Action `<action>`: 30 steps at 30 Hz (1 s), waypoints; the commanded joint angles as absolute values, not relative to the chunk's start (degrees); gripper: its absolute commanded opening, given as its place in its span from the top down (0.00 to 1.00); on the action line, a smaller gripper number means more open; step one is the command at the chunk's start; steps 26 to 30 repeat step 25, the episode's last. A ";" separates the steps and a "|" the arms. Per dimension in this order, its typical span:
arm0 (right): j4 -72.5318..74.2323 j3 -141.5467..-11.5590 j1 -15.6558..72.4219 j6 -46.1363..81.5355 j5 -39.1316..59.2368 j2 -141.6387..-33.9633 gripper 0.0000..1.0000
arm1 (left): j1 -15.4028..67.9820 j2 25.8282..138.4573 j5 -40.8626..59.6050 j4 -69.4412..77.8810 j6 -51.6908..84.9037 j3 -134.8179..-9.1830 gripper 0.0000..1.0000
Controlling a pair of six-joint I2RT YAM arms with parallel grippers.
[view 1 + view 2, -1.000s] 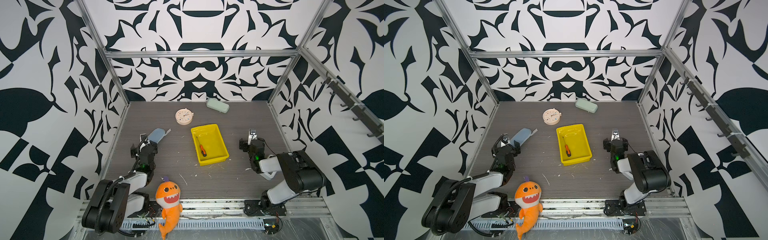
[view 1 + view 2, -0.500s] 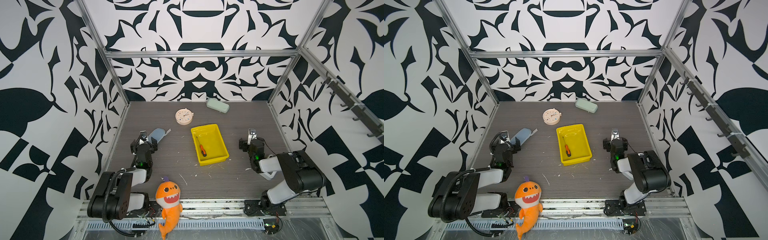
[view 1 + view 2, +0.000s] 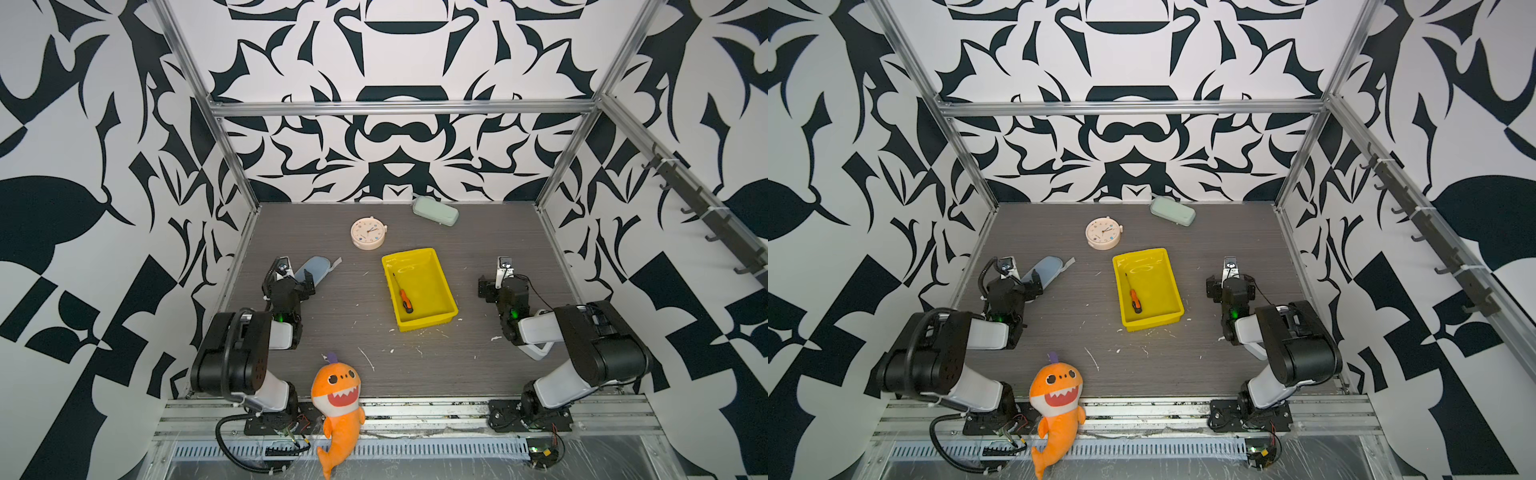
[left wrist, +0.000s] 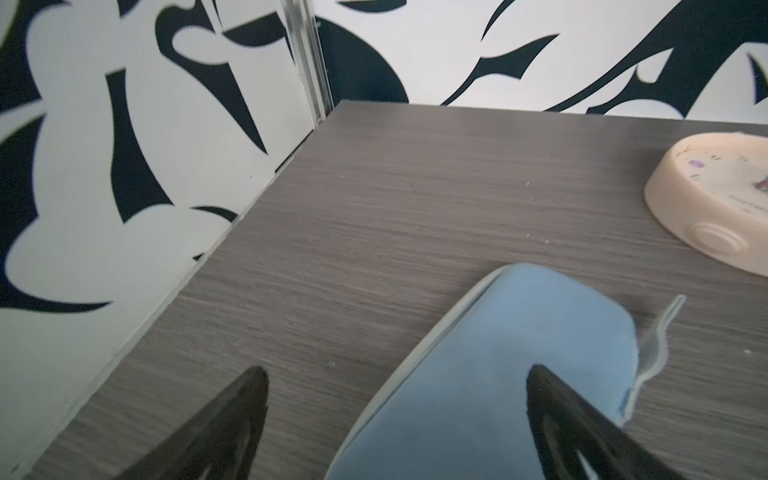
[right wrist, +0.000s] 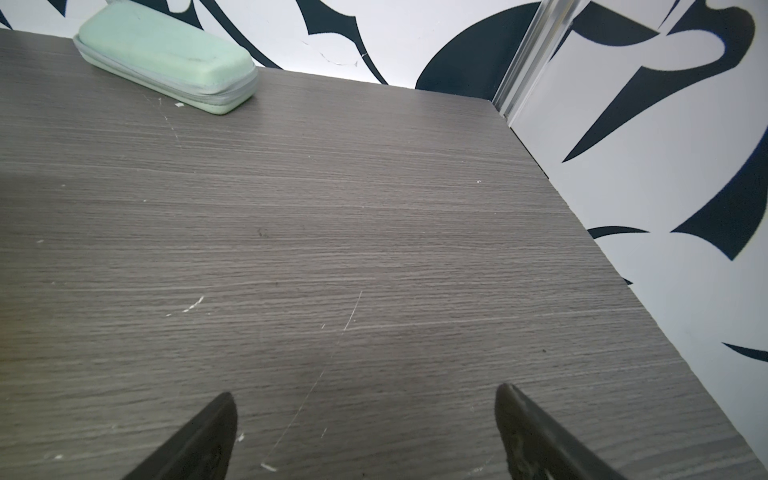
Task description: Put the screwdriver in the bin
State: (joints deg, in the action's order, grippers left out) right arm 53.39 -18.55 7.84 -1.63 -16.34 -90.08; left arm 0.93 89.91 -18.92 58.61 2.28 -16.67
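Grey wood-grain tabletop (image 3: 415, 365), patterned walls: nearest you, an orange plush shark (image 3: 338, 395) sits at the front edge. Your left gripper (image 4: 397, 376) shows jaws wide apart and empty, one finger over a blue pouch (image 3: 313, 268); your right gripper (image 5: 365, 395) is likewise spread above bare board. Midway, the screwdriver (image 3: 405, 299) lies inside the yellow bin (image 3: 428, 322), along its left wall. Beyond, a clock (image 3: 368, 233) and a green case (image 3: 435, 211).

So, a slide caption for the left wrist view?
Open left gripper at a blue pouch, cream clock nearby.
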 commanded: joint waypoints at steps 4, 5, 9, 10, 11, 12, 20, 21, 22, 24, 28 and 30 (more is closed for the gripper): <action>53.80 -19.84 7.53 -0.92 -16.00 -89.21 0.00 | 0.42 89.69 -19.40 54.83 4.96 -20.86 0.00; 53.88 -19.82 7.48 -0.89 -16.00 -89.29 0.00 | 0.39 89.57 -19.04 55.93 4.87 -20.09 0.00; 54.05 -19.69 7.62 -0.88 -16.17 -89.24 0.01 | 0.37 89.23 -19.09 54.75 5.09 -20.39 0.00; 54.05 -19.73 7.54 -0.89 -16.10 -89.30 0.01 | 0.41 89.30 -19.09 55.05 5.03 -20.33 0.00; 54.05 -19.77 7.54 -0.91 -16.08 -89.30 0.00 | 0.36 89.34 -19.10 55.02 5.05 -20.38 0.00; 53.92 -19.78 7.57 -0.89 -16.05 -89.30 0.01 | 0.40 89.34 -19.08 55.03 5.04 -20.31 0.00; 54.10 -19.78 7.58 -0.77 -16.21 -89.36 0.00 | 0.40 89.30 -19.07 55.02 5.06 -20.31 0.00; 54.22 -19.77 7.54 -0.49 -16.10 -89.51 0.00 | 0.37 89.33 -19.07 55.02 5.04 -20.39 0.00; 54.39 -19.86 7.50 -0.36 -15.55 -89.65 0.00 | 0.37 89.22 -19.08 55.02 5.04 -20.37 0.00; 53.53 -19.97 6.99 -0.70 -12.81 -89.39 0.00 | 0.41 89.30 -19.12 55.02 5.03 -20.31 0.01; 53.50 -19.97 6.77 -0.66 -12.34 -89.30 0.01 | 0.36 89.30 -19.12 55.02 5.04 -20.31 0.01; 53.50 -19.97 6.77 -0.66 -12.34 -89.30 0.01 | 0.36 89.30 -19.12 55.02 5.04 -20.31 0.01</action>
